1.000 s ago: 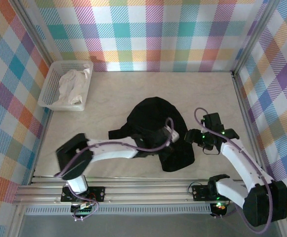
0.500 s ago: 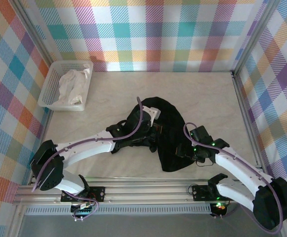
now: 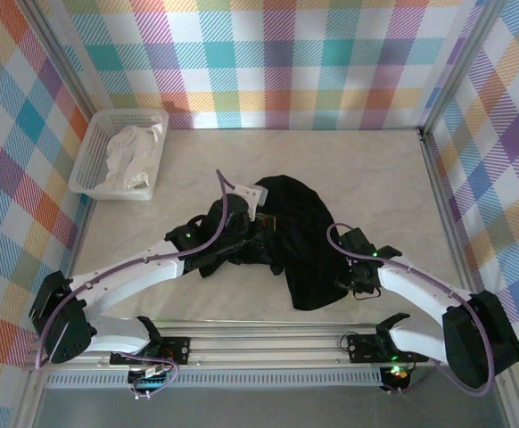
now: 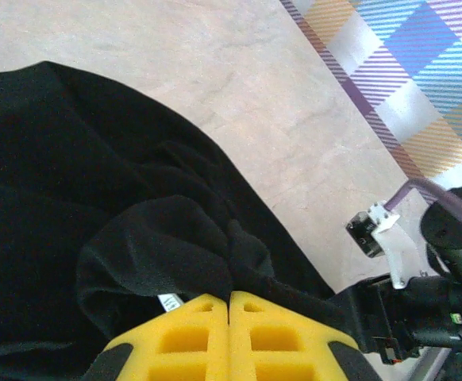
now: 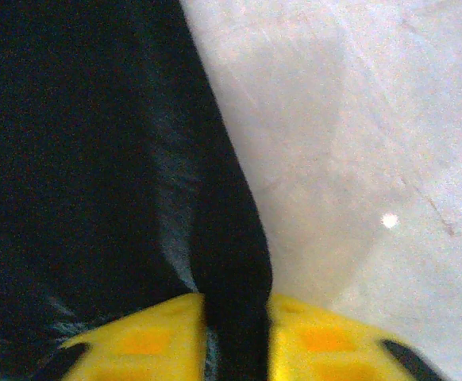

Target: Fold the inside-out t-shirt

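Inside-out t-shirt (image 3: 306,234): right pincer (image 5: 232,308) is now closing on its edge; left pincer (image 4: 229,297) stays clamped on a fold.

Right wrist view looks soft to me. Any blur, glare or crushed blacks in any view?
Right wrist: soft throughout, t-shirt nearly textureless, one small glare dot on the table. Left wrist: sharper, fabric folds readable. Top external: even light, faint shadows, t-shirt a flat black patch.
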